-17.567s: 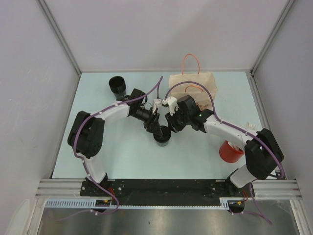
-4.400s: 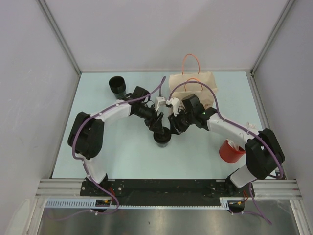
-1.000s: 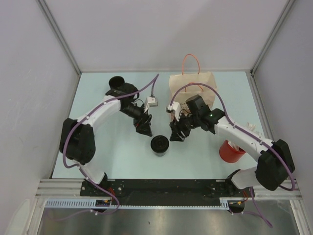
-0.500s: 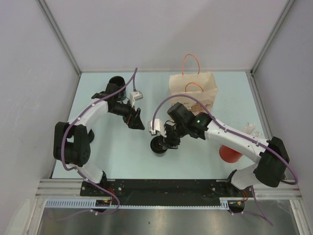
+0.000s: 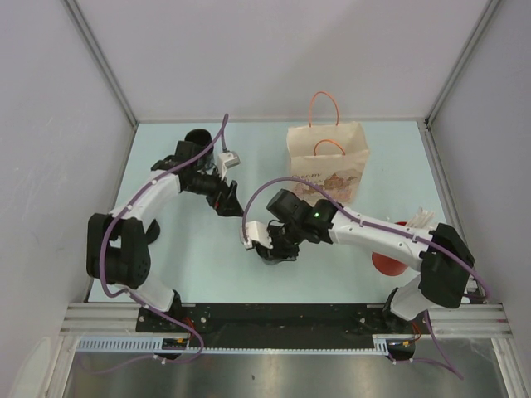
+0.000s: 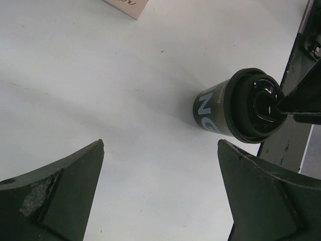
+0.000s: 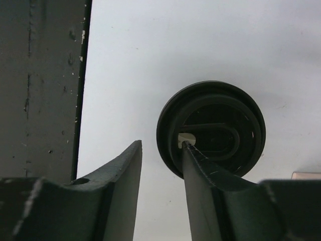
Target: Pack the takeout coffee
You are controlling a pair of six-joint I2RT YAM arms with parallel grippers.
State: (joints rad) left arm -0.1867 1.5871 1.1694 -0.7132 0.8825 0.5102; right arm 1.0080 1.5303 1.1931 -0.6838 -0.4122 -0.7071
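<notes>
1. Lidded coffee cup: dark, 1 piece, standing upright on the pale table near the middle, towards the near edge. A black lid is fitted, so the contents are not visible. Pale lettering runs down the side in the left wrist view. In the right wrist view the lid shows a recessed centre with a small sip opening.
2. Paper bag: brown, with 2 orange loop handles and a printed front, standing at the far side of the table, well apart from the lidded coffee cup. Whether it holds anything cannot be told.
3. Open black cup: no lid, at the far left of the table, partly hidden behind the left arm. Interior not visible.
4. Red cup: at the near right, partly covered by the right arm's forearm. Contents hidden.
5. Right gripper: positioned directly over the lidded coffee cup. Jaws partly apart, not clamped. 1 finger tip lies over the sip opening at the lid's centre, while the other sits just outside the rim with bare table showing between it and the cup.
6. Left gripper: left of the lidded coffee cup, apart from it, holding nothing. Jaws spread fully wide, with the cup seen beyond them.
</notes>
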